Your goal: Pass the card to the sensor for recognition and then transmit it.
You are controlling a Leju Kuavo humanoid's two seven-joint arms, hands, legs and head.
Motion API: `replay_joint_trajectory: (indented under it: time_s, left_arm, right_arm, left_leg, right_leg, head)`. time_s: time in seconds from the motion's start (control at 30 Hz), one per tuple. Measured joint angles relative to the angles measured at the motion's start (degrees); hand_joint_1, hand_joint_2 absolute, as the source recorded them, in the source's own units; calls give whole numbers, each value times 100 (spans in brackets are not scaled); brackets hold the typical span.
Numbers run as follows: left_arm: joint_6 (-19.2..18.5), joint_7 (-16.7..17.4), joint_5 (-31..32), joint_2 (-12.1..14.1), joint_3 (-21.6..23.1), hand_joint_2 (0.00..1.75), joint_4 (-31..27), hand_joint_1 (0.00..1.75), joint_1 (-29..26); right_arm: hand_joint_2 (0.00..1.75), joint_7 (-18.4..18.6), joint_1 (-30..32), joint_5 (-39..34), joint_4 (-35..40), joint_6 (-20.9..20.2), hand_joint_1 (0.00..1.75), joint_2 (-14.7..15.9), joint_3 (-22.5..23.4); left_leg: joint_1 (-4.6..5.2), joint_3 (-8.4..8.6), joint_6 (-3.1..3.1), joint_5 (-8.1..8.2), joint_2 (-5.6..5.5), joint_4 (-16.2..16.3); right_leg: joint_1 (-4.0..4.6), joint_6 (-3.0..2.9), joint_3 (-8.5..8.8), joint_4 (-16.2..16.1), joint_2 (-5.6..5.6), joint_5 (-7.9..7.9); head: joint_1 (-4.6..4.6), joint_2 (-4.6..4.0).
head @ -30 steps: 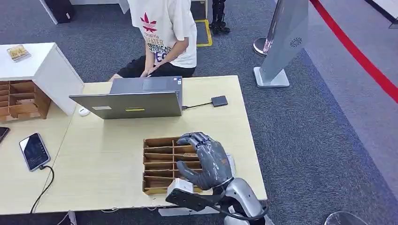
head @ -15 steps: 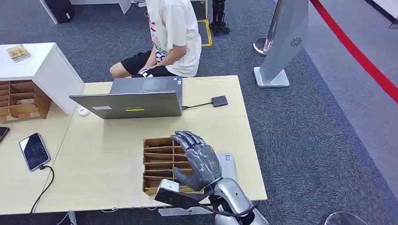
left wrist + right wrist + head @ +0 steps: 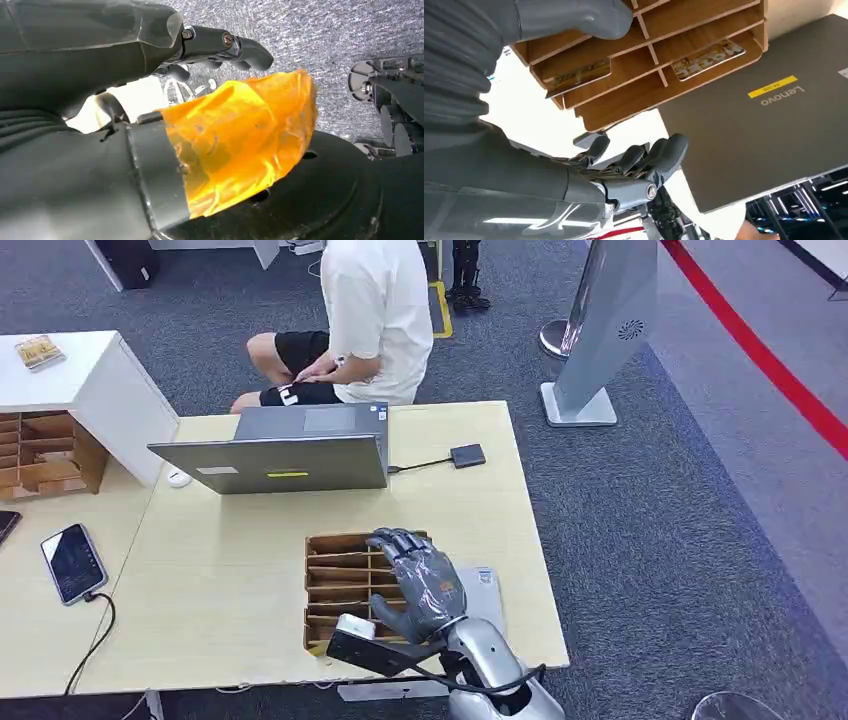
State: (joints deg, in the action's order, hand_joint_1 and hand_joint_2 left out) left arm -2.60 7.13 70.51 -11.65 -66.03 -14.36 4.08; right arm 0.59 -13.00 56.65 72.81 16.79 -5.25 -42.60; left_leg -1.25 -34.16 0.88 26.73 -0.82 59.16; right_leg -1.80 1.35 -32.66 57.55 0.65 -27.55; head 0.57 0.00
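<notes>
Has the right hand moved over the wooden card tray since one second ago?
Yes. The right hand has come down and moved slightly left over the wooden tray.

The right hand (image 3: 420,583) covers the right part of the wooden card tray (image 3: 338,590), so what lies under its palm can't be made out. The person (image 3: 350,325) behind the laptop (image 3: 280,462) is cut off at the shoulders. Print on the cards (image 3: 707,59) in the slots is too blurred to read
</notes>
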Motion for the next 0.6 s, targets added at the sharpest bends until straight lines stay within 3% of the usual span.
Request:
replay_joint_trajectory:
  time_s: [0.6]
  left_arm:
    - [0, 28, 48, 4, 0, 0, 0, 0, 2]
  right_arm:
    - [175, 164, -36, 166, -306, 17, 63, -35, 271]
  left_leg:
    - [0, 0, 0, 0, 0, 0]
  right_leg:
    - [0, 0, 0, 0, 0, 0]
  head:
    - [0, 0]
